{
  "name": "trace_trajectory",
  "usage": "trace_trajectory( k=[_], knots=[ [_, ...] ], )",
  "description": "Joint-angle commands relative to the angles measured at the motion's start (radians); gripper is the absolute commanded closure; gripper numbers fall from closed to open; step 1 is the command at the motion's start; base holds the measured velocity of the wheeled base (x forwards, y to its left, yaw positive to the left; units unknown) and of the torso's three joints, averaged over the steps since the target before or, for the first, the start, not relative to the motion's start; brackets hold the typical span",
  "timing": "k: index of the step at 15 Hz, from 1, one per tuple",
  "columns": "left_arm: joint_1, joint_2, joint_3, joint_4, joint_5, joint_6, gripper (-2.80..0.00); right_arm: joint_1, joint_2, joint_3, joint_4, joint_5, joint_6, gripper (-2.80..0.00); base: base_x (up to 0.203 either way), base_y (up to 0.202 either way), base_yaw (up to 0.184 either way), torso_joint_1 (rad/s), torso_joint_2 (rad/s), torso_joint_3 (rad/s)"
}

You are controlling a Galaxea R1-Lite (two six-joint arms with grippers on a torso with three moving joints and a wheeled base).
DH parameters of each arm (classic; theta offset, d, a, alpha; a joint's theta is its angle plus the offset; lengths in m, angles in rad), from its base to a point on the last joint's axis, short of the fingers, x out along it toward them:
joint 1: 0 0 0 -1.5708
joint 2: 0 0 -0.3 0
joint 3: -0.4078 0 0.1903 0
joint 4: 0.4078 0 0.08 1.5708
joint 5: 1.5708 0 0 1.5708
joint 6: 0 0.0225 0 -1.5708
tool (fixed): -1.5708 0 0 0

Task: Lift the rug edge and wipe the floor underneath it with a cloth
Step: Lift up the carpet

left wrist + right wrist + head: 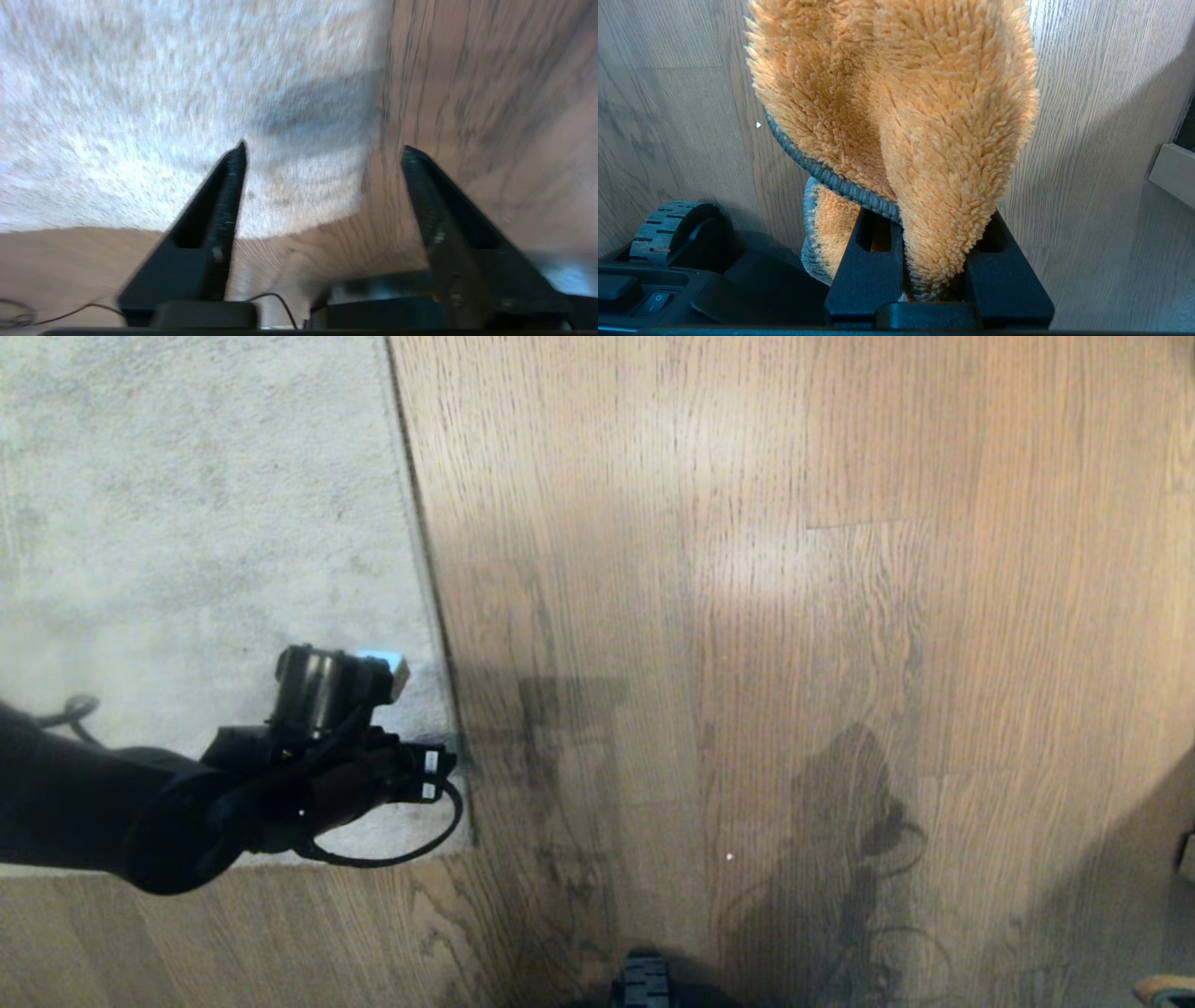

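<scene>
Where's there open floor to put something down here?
The widest bare floor lies right of the rug edge, and a narrower strip runs below the rug's near hem. It's crowded at the rug corner, where the left gripper hangs open.

We find almost nothing to read: no words, brands or numbers show on any surface. The only sign is a small "O" mark on a black rocker switch (653, 301) set in the robot's dark base, seen in the right wrist view.
</scene>
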Motion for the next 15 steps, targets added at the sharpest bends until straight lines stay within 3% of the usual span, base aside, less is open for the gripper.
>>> trace_trajectory(
  k=[1, 9, 12, 15],
  knots=[
    [-0.017, 0.024, -0.050, 0.043, 0.014, -0.001, -2.80, 0.000, 0.001, 0.000, 0.000, 0.000, -0.001, 0.00, 0.000, 0.000, 0.000, 0.000, 0.00, 0.000],
    [-0.083, 0.083, -0.253, 0.330, 0.193, 0.002, -2.80, 0.000, 0.001, 0.000, 0.000, 0.000, -0.001, 0.00, 0.000, 0.000, 0.000, 0.000, 0.00, 0.000],
    [-0.097, 0.117, -0.279, 0.354, 0.243, 0.005, -2.80, 0.000, 0.001, 0.000, 0.000, 0.000, -0.001, 0.00, 0.000, 0.000, 0.000, 0.000, 0.00, 0.000],
    [-0.093, 0.138, -0.289, 0.352, 0.305, 0.063, -2.80, 0.002, 0.001, 0.000, 0.000, 0.000, -0.001, 0.00, 0.000, 0.000, 0.000, 0.000, 0.00, 0.000]
  ],
)
